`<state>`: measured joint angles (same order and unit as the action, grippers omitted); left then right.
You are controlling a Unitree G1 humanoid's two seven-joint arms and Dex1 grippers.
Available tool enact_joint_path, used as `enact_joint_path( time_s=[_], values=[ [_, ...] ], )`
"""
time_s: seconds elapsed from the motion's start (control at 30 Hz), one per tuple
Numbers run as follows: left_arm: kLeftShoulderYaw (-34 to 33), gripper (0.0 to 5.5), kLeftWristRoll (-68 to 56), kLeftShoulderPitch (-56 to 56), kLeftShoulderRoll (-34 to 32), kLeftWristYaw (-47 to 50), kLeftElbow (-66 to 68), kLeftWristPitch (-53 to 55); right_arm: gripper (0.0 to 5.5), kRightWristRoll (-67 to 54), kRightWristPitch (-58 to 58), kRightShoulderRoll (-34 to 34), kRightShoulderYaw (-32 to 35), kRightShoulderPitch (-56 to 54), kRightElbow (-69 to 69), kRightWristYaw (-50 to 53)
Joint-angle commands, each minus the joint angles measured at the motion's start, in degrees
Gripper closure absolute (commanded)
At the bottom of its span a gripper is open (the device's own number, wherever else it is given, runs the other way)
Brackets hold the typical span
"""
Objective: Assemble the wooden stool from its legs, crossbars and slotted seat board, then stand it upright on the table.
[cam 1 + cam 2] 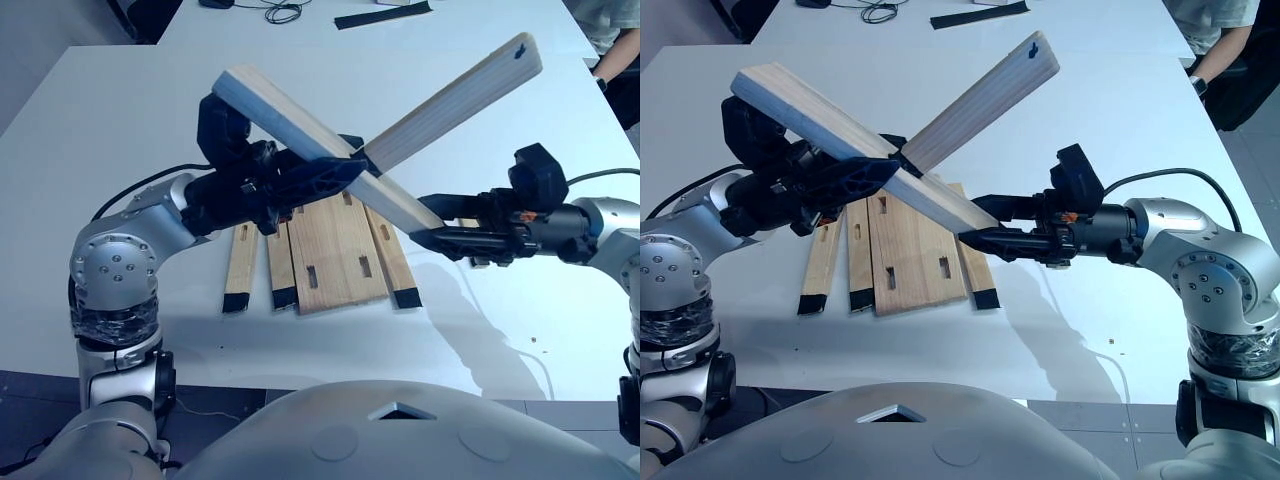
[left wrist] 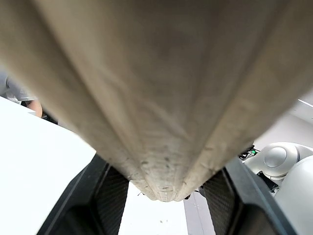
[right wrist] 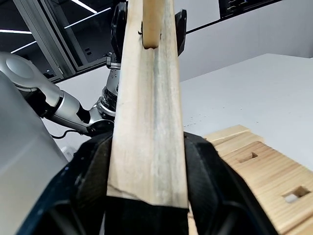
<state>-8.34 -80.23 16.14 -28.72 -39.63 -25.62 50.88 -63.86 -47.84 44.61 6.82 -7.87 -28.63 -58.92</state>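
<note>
Nearest the front edge of the white table (image 1: 120, 110), the slotted seat board (image 1: 335, 250) lies flat. Dark-tipped wooden strips (image 1: 240, 262) lie just beside it, two on its left and one on its right.

Above these loose parts, two boards are held in mid-air, joined like a T. The right gripper (image 1: 432, 234) is clamped on the low end of the long board (image 1: 290, 115), which slopes up toward the robot's left. The left gripper (image 1: 345, 165) is closed on the same long board near the joint, one finger on each edge, as the right wrist view shows. The second board (image 1: 460, 95) rises from the joint toward the far right. From the right wrist view, its end appears to sit in a slot in the long board. Neither airborne board touches the table.

At the far edge of the table lie a dark strip (image 1: 385, 15) and some cables (image 1: 283, 12).
</note>
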Motion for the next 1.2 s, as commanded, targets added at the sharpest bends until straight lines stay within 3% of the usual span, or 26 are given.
enact_joint_path(
  time_s=[0.03,0.2,0.3,0.4,0.53,0.87,1.2],
  values=[
    [-4.3,3.46,-0.9,1.3,-0.3,2.2,3.1,-2.5,2.85,4.8,0.9,2.9,0.0,2.4,1.3,-1.8],
    [-4.1,3.46,1.3,1.1,-0.6,2.4,3.8,-2.9,2.04,5.7,1.3,3.7,0.8,2.6,2.0,-2.9],
    [-4.5,3.46,5.3,2.3,-2.6,1.9,5.3,-3.8,2.0,8.5,3.1,4.6,1.5,3.7,4.5,-4.7],
    [-7.2,3.46,7.0,5.3,-7.0,0.7,8.3,-3.1,2.0,20.0,10.0,4.5,-3.7,5.8,10.3,-3.7],
    [-10.8,3.46,7.4,9.5,-12.2,-2.4,12.3,-2.6,2.0,34.4,20.1,-1.0,-10.7,5.1,16.1,3.1],
    [-13.9,3.46,6.9,5.7,-16.6,-9.2,9.6,-1.2,2.0,46.2,30.4,-18.3,-15.6,-8.6,26.0,16.0],
    [-16.5,3.46,9.2,5.2,-17.1,-10.2,11.8,-3.1,2.0,60.2,39.7,-25.2,-23.8,-19.9,47.2,18.1]
  ],
)
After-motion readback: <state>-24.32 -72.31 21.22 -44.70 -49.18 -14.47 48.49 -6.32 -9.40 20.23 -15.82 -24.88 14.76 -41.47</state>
